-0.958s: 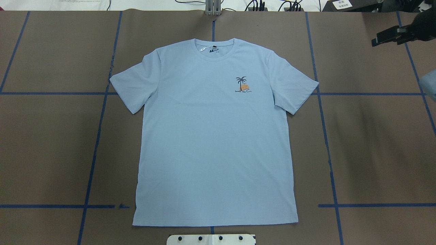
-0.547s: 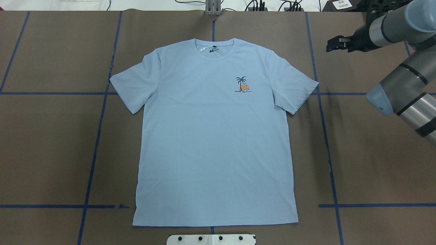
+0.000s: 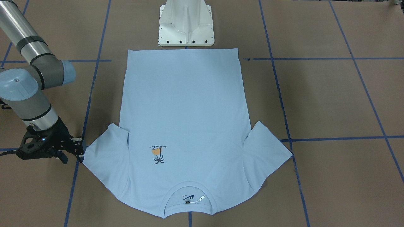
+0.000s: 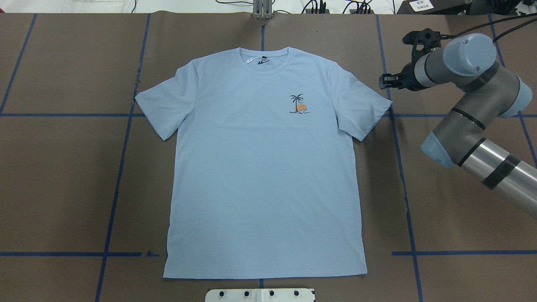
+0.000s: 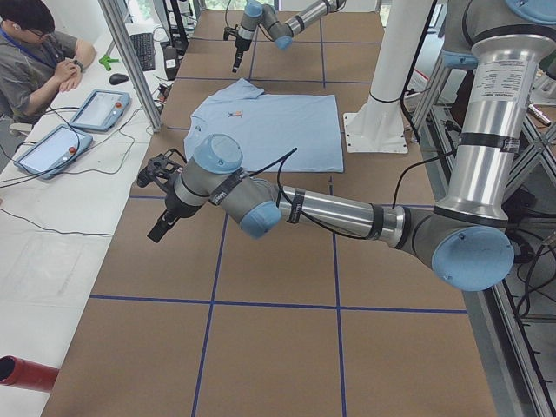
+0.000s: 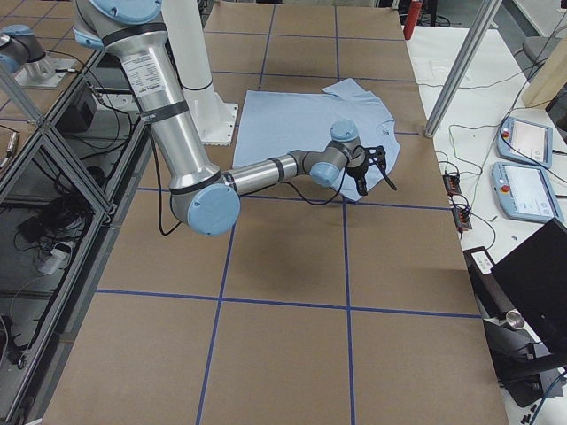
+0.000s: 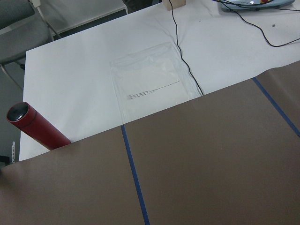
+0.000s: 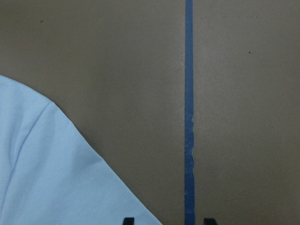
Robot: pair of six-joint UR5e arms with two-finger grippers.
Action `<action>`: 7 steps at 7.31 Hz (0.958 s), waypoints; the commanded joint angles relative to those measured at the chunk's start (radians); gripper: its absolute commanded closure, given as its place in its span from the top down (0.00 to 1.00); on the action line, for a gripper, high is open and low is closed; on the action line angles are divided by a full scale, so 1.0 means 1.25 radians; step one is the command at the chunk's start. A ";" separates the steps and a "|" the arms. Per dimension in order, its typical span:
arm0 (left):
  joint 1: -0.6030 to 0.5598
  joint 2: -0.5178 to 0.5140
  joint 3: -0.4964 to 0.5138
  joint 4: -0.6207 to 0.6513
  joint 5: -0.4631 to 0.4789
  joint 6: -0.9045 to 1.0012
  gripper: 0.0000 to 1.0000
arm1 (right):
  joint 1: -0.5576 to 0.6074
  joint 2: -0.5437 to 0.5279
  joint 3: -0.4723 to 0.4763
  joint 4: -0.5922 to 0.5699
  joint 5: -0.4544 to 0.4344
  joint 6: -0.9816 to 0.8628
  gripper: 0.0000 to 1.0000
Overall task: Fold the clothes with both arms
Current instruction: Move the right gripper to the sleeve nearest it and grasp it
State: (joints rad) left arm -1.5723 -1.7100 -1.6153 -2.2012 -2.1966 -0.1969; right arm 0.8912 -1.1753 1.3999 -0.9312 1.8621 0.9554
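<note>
Spread flat and front up on the brown paper-covered table with blue tape lines: a light blue short-sleeved T-shirt, hem next to the white pedestal base, collar at the far side. Just beside the tip of the sleeve on the robot's right: the black two-finger right claw, fingertips set apart, gripping nothing, with sleeve edge and tape line below. Well apart from the shirt, above bare table: the black left claw. Cannot tell whether parted or closed.
</note>
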 commanded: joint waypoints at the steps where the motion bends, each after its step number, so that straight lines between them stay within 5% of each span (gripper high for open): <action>1: 0.000 0.001 0.000 0.000 0.000 0.002 1.00 | -0.028 -0.002 -0.018 0.000 -0.026 0.006 0.57; 5: 0.000 0.002 -0.001 0.000 -0.001 0.002 1.00 | -0.034 -0.006 -0.037 0.001 -0.027 0.006 0.52; 6: 0.000 0.001 0.000 0.000 0.000 0.002 1.00 | -0.034 -0.007 -0.039 0.016 -0.032 0.008 0.40; 7: -0.001 0.002 -0.001 0.000 0.000 0.002 1.00 | -0.036 -0.007 -0.039 0.018 -0.033 0.008 0.18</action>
State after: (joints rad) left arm -1.5726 -1.7081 -1.6164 -2.2012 -2.1971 -0.1949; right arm 0.8481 -1.1835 1.3528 -0.9167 1.8241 0.9643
